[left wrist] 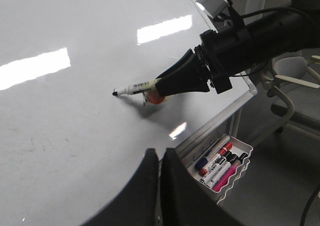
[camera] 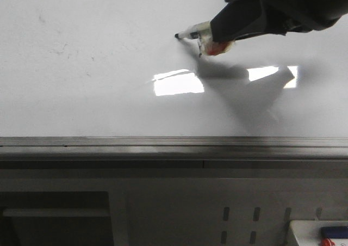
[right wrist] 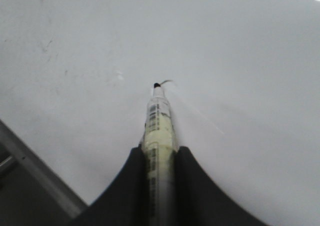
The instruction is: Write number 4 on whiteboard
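The whiteboard (camera: 81, 93) lies flat and fills most of each view (left wrist: 75, 111) (right wrist: 240, 61). My right gripper (camera: 215, 32) is shut on a pale marker (camera: 191, 34) with a black tip. The tip rests on the board at the upper middle. The marker also shows in the left wrist view (left wrist: 135, 88) and the right wrist view (right wrist: 159, 121), between the right gripper's (right wrist: 159, 153) jaws. Of the number 4, only one short dark curved stroke (right wrist: 167, 81) shows, beside the tip. My left gripper (left wrist: 160, 156) is shut and empty, over the board's near edge.
A grey metal rail (camera: 163, 145) runs along the board's front edge. A white tray (left wrist: 245, 153) with several markers hangs below the rail at the right. A reddish lump (left wrist: 155, 97) sits under the marker. A chair (left wrist: 295, 86) stands beyond the board's corner.
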Tool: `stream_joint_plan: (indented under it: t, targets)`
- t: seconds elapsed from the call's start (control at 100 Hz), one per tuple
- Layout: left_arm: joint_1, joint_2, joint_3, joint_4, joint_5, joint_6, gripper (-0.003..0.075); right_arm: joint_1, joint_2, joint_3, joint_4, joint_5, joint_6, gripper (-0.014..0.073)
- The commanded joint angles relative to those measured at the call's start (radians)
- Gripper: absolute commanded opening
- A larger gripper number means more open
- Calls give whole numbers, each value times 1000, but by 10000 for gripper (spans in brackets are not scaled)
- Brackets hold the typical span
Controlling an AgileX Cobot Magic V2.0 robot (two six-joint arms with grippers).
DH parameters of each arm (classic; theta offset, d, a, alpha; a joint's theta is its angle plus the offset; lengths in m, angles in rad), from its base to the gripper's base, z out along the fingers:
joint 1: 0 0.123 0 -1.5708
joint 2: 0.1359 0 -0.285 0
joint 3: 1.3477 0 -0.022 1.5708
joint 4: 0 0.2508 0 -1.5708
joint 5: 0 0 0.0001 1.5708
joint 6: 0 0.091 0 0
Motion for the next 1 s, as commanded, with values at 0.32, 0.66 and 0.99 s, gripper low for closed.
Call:
stream_joint_plan:
  t: [0.32,0.66,0.99]
  targets:
    - [2,9,-28,-34,-35,-9,-20,-8,74,-19,72,126,3,-45]
    - [2,9,-30,-37,-32,-9,-20,-10,12,-1,72,24,3,-45]
    - [2,9,-31,-37,-32,-9,-20,-72,-99,96,146,-65,3,-45]
